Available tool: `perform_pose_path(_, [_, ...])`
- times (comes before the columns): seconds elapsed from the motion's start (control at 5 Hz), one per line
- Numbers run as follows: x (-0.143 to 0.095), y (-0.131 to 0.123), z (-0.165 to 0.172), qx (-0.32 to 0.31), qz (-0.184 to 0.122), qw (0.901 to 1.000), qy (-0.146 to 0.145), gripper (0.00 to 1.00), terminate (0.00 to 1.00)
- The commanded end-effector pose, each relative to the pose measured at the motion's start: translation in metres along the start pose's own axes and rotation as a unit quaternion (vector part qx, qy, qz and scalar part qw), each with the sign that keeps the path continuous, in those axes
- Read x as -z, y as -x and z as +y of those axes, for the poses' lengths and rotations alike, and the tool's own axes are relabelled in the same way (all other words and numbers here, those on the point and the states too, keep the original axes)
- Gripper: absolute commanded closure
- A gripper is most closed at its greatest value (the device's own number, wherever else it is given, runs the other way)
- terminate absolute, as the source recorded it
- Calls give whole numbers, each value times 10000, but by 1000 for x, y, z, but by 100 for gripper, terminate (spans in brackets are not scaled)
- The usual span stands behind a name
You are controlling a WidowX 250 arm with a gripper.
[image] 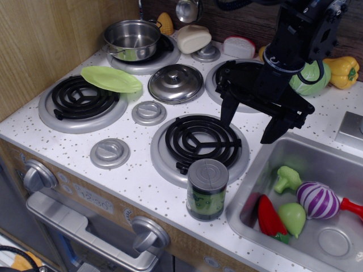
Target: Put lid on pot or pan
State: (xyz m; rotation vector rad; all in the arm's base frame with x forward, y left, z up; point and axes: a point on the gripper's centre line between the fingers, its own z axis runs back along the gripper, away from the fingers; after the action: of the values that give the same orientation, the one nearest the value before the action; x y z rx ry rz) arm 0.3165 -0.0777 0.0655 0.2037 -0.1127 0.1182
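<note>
The shiny steel lid (175, 83) with a small centre knob lies flat on the stove top, in the middle between the burners. The shiny steel pot (131, 39) stands open on the back left burner, its side handles showing. My gripper (249, 121) hangs open and empty above the right edge of the front right burner (199, 145). It is to the right of the lid and apart from it. Its two black fingers point down.
A light green plate (111, 78) rests over the left burner's edge, next to the lid. A dark can (207, 189) stands at the front. The sink (334, 243) at right holds toy vegetables. Grey knob discs (149, 112) sit between the burners.
</note>
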Motion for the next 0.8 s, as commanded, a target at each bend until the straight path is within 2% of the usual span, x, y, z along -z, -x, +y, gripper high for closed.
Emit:
perform_pose_path(0.0, [0,0,0,0,0,10000,0,0,0])
perform_pose_path(0.4, [-3,-29,83,371,-138,9989,-237,0,0])
perform_pose_path(0.6, [0,-51,116,375,-241,9987,-232,0,0])
